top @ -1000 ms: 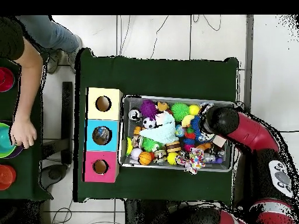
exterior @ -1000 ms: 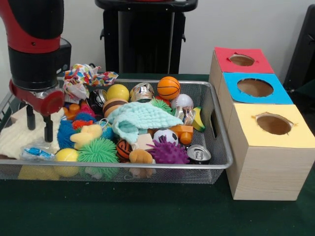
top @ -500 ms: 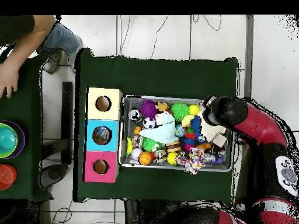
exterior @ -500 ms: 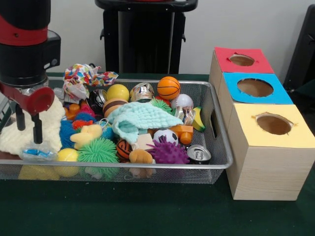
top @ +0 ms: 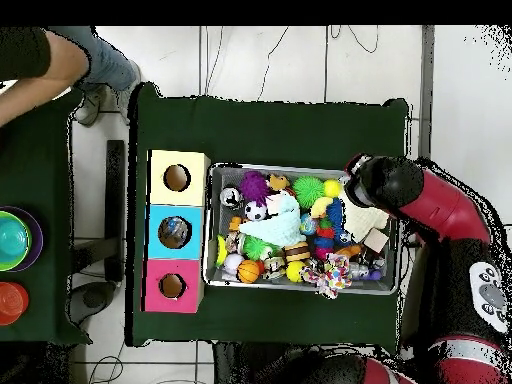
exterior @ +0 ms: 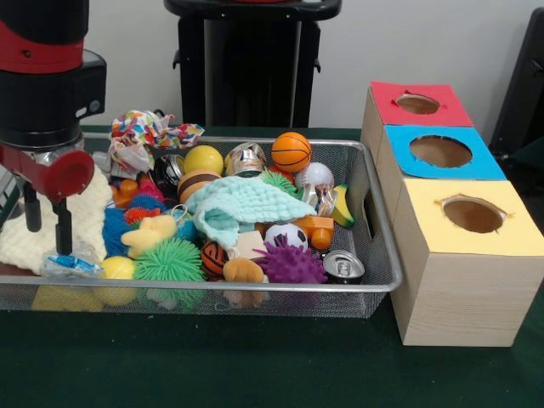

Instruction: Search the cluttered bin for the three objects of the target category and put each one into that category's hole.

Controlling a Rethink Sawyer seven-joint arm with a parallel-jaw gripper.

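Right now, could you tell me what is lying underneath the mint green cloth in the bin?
The mint green cloth is draped over the middle toys; a soccer ball shows at its front edge. Whatever it covers is hidden.

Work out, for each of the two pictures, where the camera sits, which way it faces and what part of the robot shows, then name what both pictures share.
Front view: low, across the table from the robot, facing the wire bin and three boxes; the red and black arm descends at left, its gripper open over the blue packet.
Overhead view: above the table, looking straight down; the arm reaches in from lower right, and a person's arm shows top left.
Shared: the bin, the yellow-topped box, the orange basketball.
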